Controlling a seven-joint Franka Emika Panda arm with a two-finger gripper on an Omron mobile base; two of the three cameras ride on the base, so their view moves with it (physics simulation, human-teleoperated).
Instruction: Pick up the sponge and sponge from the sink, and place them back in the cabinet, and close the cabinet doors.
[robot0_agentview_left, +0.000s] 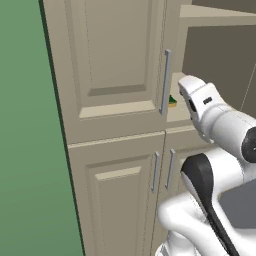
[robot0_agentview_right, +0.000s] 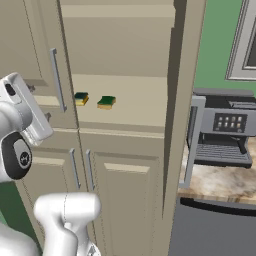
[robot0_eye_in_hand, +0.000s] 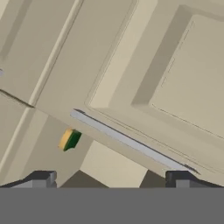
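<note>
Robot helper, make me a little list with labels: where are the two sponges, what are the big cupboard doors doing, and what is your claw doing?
sponges: two, left sponge and right sponge, apart on the cabinet shelf
left cabinet door: nearly shut
right cabinet door: wide open
gripper: open, holding nothing, facing the left door's handle
coffee machine: on the counter at right
</note>
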